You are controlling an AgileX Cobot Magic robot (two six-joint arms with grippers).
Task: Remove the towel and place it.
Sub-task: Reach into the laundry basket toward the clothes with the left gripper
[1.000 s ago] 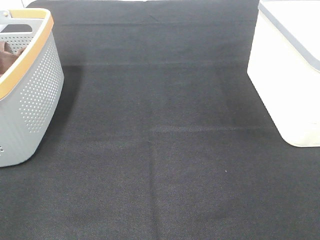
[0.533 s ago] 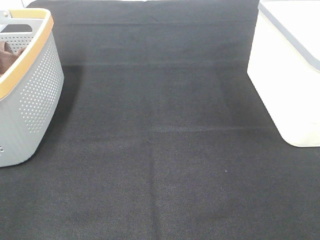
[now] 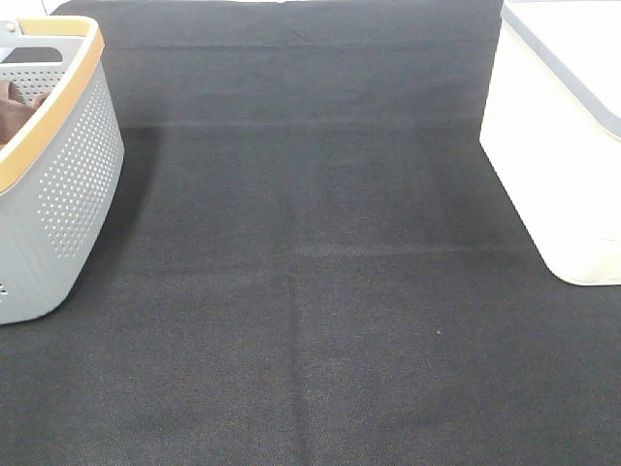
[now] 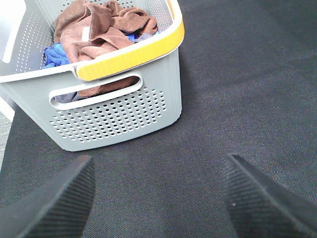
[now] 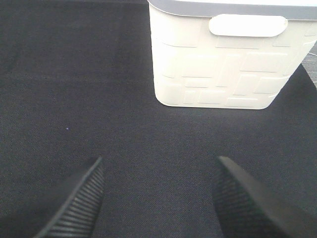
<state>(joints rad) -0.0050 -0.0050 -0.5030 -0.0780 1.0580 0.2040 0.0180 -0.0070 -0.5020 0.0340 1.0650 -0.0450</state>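
Observation:
The reddish-brown towel (image 4: 106,29) lies crumpled in a grey perforated basket (image 4: 124,114) with a yellow-orange rim, on top of a blue cloth (image 4: 55,54). In the exterior high view only a sliver of the towel (image 3: 14,109) shows inside the basket (image 3: 68,184) at the far left. My left gripper (image 4: 158,198) is open and empty, over the black mat a short way in front of the basket. My right gripper (image 5: 158,198) is open and empty, over the mat facing the white bin (image 5: 223,54). Neither gripper shows in the exterior high view.
A white bin with a grey rim (image 3: 558,136) stands at the right edge of the black mat (image 3: 310,291). The basket stands at the mat's left edge.

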